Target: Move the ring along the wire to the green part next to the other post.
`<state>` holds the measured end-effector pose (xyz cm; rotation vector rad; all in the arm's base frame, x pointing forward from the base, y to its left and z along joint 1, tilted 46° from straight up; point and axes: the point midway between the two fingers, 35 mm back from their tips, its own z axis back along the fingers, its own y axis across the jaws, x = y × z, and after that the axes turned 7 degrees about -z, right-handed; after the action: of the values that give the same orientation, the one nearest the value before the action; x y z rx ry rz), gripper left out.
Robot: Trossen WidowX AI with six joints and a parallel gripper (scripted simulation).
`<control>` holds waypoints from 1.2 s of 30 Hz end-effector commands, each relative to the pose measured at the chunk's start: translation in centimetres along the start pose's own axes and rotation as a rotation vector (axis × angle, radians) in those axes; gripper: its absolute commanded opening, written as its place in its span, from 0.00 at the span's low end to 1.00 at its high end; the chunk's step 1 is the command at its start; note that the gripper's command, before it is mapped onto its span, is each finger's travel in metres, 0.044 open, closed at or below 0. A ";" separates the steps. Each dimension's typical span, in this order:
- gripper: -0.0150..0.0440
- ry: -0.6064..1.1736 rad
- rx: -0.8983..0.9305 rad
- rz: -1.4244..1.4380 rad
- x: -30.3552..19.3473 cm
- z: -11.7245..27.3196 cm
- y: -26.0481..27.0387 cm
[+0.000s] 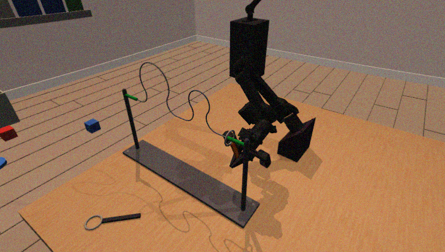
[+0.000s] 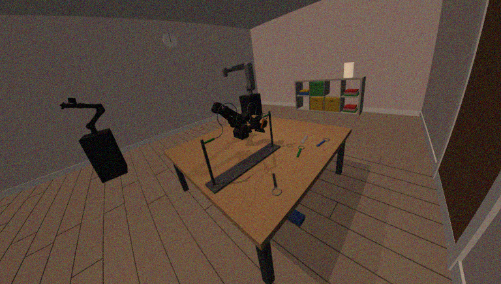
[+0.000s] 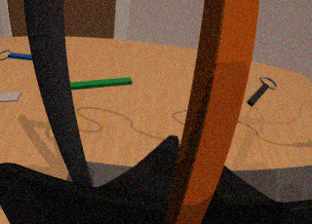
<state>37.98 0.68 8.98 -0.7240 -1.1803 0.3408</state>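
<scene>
Although the picture is dark and grainy, no writing can be read on the things. At the right near side in the top view, the arm reaches low over the wooden worktop, and its pincer is pinching the flat-sided orange handle. The thin round ring is around the wire, at the green part beside the near right post.
</scene>
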 end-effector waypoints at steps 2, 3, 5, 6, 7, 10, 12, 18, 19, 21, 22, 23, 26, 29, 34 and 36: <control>0.00 0.010 0.001 0.001 -0.7 -0.1 0.3; 0.00 0.010 0.001 0.001 -0.8 -0.1 0.3; 0.00 0.010 0.001 0.001 -1.1 -0.2 0.2; 0.00 0.010 0.001 0.001 -1.3 -0.3 0.2; 0.00 0.010 0.001 0.001 -1.5 -0.4 0.2; 0.00 0.010 0.000 0.001 -1.8 -0.5 0.2; 0.00 0.010 0.000 0.001 -1.8 -0.5 0.2; 0.00 0.010 0.000 0.001 -1.8 -0.5 0.2; 0.00 0.010 0.000 0.001 -1.8 -0.5 0.2; 0.00 0.010 0.000 0.001 -1.8 -0.5 0.2; 0.00 0.010 0.000 0.001 -1.8 -0.5 0.2; 0.00 0.010 0.000 0.001 -1.8 -0.5 0.2; 0.00 0.010 0.000 0.001 -1.8 -0.5 0.2; 0.00 0.010 0.000 0.001 -1.8 -0.5 0.2; 0.04 0.009 -0.005 -0.006 -1.7 -0.6 0.1; 0.13 0.009 -0.005 -0.006 -1.7 -0.6 0.1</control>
<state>37.92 -0.45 7.60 -0.7259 -1.1750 0.3294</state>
